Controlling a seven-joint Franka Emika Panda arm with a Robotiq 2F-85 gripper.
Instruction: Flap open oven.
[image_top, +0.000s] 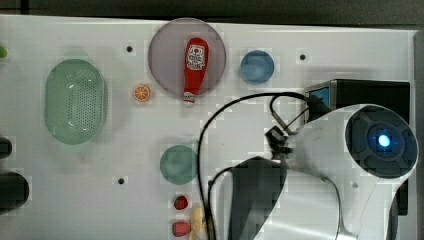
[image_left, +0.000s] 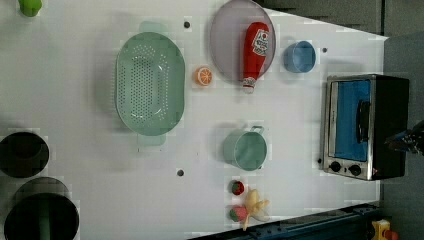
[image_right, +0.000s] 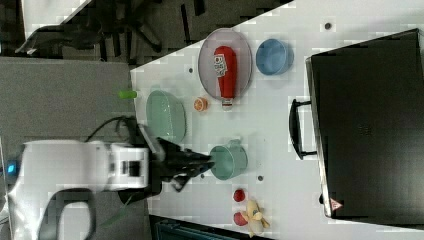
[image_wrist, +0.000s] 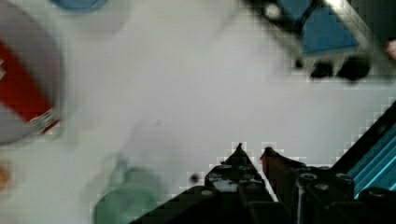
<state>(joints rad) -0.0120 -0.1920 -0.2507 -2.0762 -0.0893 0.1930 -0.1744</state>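
The oven (image_left: 365, 125) stands on the white table at the left view's right, a black box with a silver front frame. Its blue glass door (image_left: 350, 120) looks closed, with the dark bar handle (image_left: 363, 120) across it and black knobs (image_left: 345, 167) at one end. The right view shows the oven's black top (image_right: 370, 125) and the handle (image_right: 295, 130) sticking out. In the wrist view a corner of the oven (image_wrist: 327, 37) lies far from my gripper (image_wrist: 254, 150). The fingertips are almost together with nothing between them. In the right view the gripper (image_right: 207, 162) hangs near the teal cup, apart from the handle.
A teal cup (image_left: 247, 149), two strawberries (image_left: 237, 187) and a banana (image_left: 255, 204) lie near the oven. A ketchup bottle (image_left: 256, 50) rests on a purple plate (image_left: 225, 45) beside a blue bowl (image_left: 300, 56). An orange slice (image_left: 203, 76) and a green colander (image_left: 149, 82) sit farther off.
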